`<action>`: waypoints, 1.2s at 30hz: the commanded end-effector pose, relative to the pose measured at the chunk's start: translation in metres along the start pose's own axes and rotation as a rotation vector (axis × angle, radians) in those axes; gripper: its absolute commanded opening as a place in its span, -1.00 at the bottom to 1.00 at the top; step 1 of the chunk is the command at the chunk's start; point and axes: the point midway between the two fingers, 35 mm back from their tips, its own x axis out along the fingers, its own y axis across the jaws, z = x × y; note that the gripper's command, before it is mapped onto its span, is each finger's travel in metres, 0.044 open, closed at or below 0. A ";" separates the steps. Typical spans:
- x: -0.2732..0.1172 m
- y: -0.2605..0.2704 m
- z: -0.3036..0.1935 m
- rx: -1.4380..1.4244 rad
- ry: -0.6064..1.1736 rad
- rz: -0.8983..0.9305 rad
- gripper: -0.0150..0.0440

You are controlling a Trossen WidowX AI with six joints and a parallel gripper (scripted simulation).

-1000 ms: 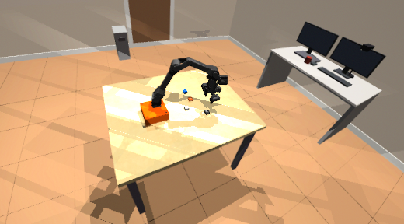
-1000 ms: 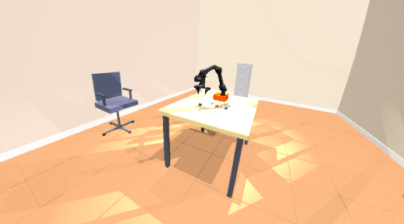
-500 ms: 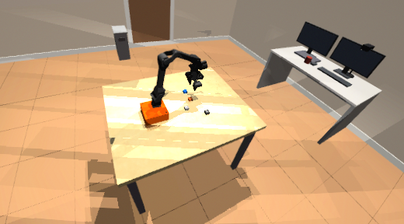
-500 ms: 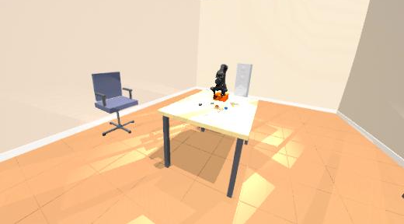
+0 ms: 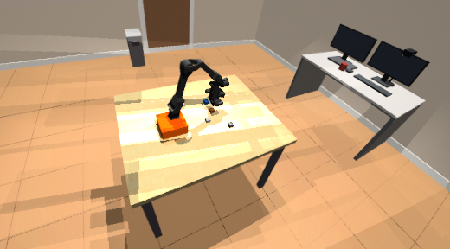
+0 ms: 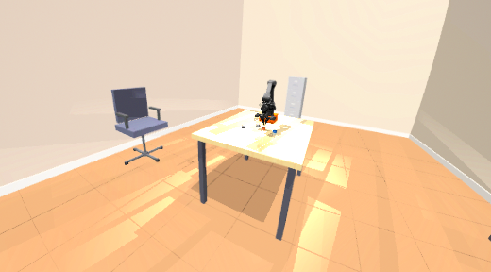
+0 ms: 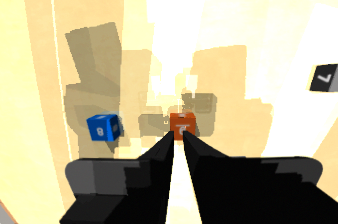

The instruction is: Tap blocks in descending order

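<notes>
Beside orange-red block (image 5: 211, 110) (image 6: 263, 128) (image 7: 182, 125), blue block (image 5: 206, 102) (image 6: 275, 131) (image 7: 103, 127) (marked 8); gripper (image 5: 218, 104) (image 6: 264, 125) (image 7: 178, 134) nearly closed, empty.

In top view, we see four blocks on table (image 5: 195, 163) (image 6: 236, 141) (image 7: 13, 100), right of arm base (image 5: 183, 130) (image 6: 275, 117): first block (image 5: 206, 102) (image 6: 275, 131) (image 7: 102, 128) farthest back, second block (image 5: 211, 110) (image 6: 263, 128) (image 7: 182, 125) before it, third block (image 5: 208, 120) (image 6: 258, 126) before second, fourth block (image 5: 230, 124) (image 6: 244, 127) (image 7: 328, 79) rightmost.

Beige walls (image 5: 303, 6) (image 6: 349, 49) enclose an orange-tan tiled floor (image 5: 65, 149) (image 6: 142, 229) streaked with bright light, with a dark blue-grey office chair (image 6: 142, 126) standing left of the pale wooden tabletop (image 5: 182, 172) (image 6: 236, 140).
</notes>
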 end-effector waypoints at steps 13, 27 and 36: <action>0.011 0.000 0.000 0.005 0.001 -0.002 -0.42; 0.031 -0.001 0.000 0.005 0.001 -0.002 -0.42; 0.001 0.000 0.000 0.005 0.001 -0.002 -0.42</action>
